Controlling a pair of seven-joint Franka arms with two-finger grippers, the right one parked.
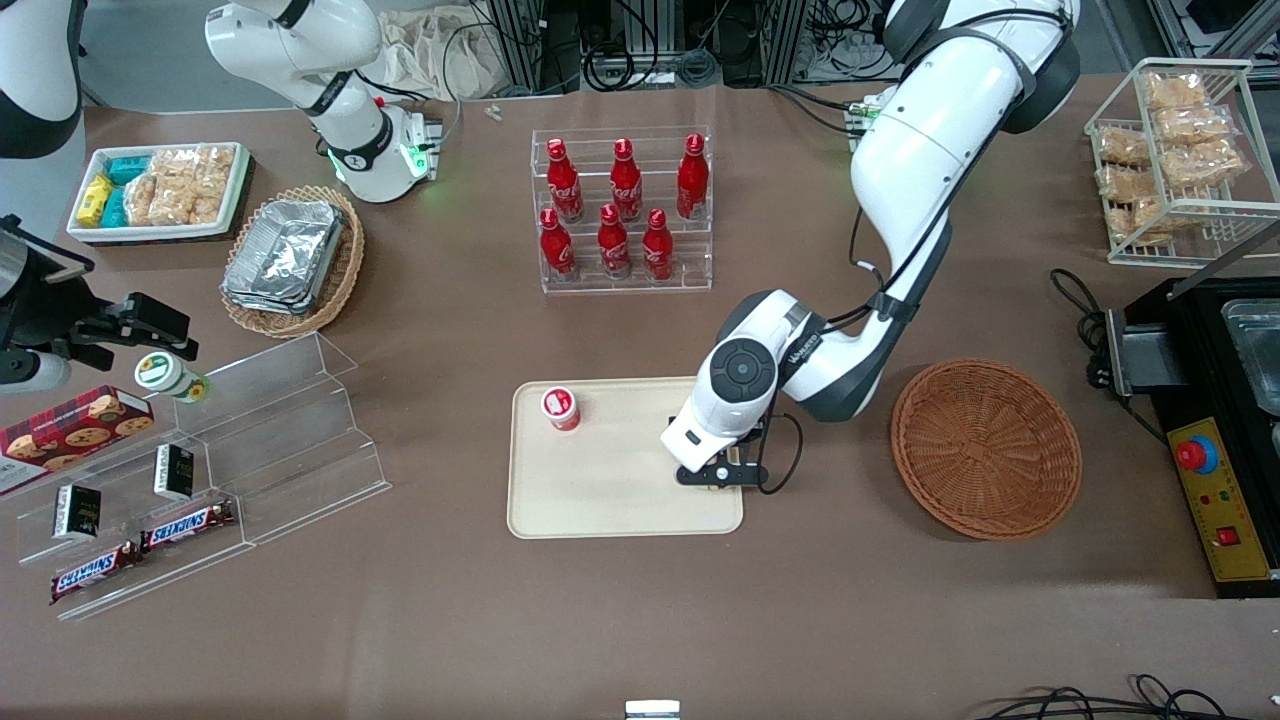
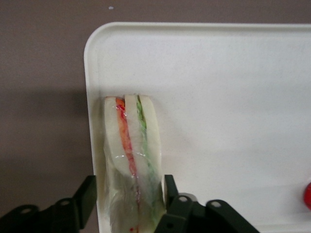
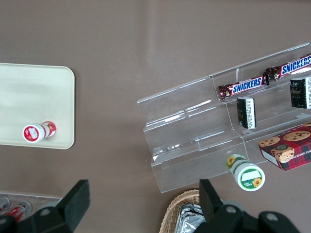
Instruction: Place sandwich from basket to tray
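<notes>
The gripper [image 2: 130, 201] stands slightly parted around the sandwich [image 2: 130, 160] at the tray's [image 2: 218, 97] edge; soft bread in slippery wrap wants gentle holding across its 2 flat faces.

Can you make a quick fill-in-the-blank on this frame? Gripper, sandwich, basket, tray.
1. The sandwich rests on the ____, close to its rim.
2. The basket holds ____.
3. The gripper has one finger on each side of the ____.
4. Also standing on the tray is a small red and white ____.

Missing words: tray; nothing; sandwich; bottle
</notes>
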